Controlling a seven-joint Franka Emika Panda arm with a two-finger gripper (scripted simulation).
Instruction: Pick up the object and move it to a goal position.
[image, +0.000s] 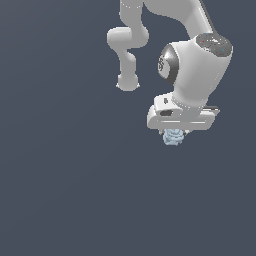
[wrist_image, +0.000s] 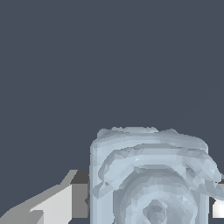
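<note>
The object (image: 173, 137) is a small pale blue-grey lumpy item with a swirled, ridged surface. In the exterior view it sits right under the white hand of my arm, only its top covered by it. My gripper (image: 174, 135) is shut on it, with the fingers mostly hidden behind the hand. In the wrist view the object (wrist_image: 151, 175) fills the space between the two fingers; one grey-white finger (wrist_image: 65, 199) presses one side and the tip of the other finger (wrist_image: 217, 205) shows at the opposite side.
The white arm (image: 195, 65) rises to the upper part of the exterior view, with its elbow link (image: 127, 45) behind. Plain dark blue-grey ground (image: 75, 175) lies all around.
</note>
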